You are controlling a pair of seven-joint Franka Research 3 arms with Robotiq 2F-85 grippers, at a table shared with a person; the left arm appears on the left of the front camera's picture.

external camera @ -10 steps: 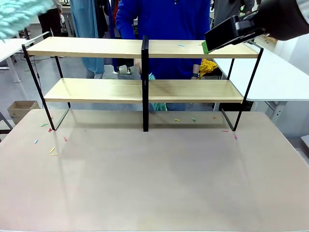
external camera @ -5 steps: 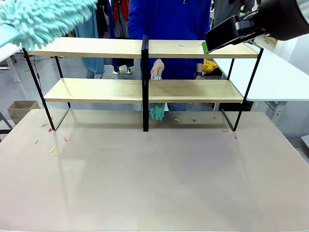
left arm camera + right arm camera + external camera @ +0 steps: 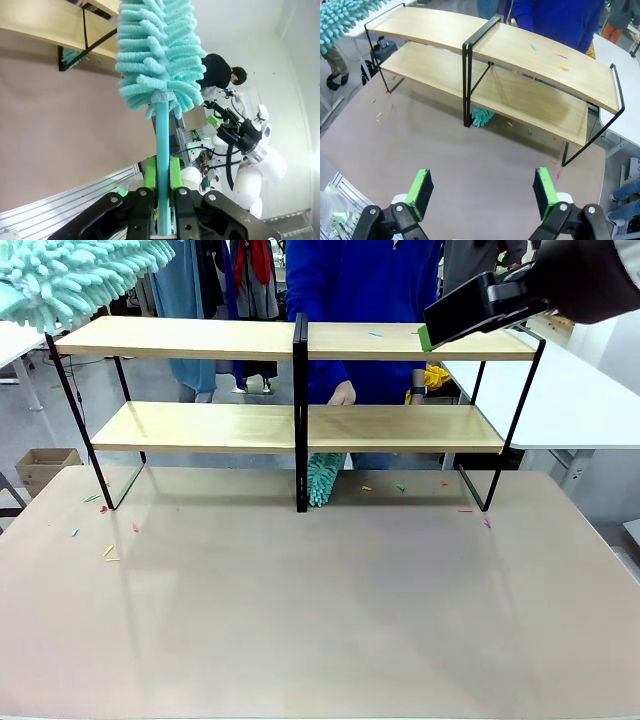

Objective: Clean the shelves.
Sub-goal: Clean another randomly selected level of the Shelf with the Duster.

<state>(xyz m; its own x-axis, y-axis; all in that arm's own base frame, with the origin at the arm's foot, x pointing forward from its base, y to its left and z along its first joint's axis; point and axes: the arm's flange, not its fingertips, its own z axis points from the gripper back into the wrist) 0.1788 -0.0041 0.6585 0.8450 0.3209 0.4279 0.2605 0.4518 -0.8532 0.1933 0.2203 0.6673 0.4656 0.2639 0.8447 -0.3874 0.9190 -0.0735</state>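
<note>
Table: we found it carrying the shelves on its far half.
Shelves: we saw them upright, with a person in blue behind.
Left gripper: we noted it pinching a turquoise duster by the handle, head up by the top board's left end.
Right gripper: we saw its jaws spread, holding nothing.
Second duster: we saw it under the lower board, beside the centre post.
Scraps: we noted coloured bits on the table.

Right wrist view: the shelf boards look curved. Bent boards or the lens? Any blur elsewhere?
Right wrist view: the shelves bow from wide-angle distortion; front view: their boards run straight and sharp, no glare. Left wrist view: the duster clamped in the left tool is crisp, the room behind rolled sideways.
</note>
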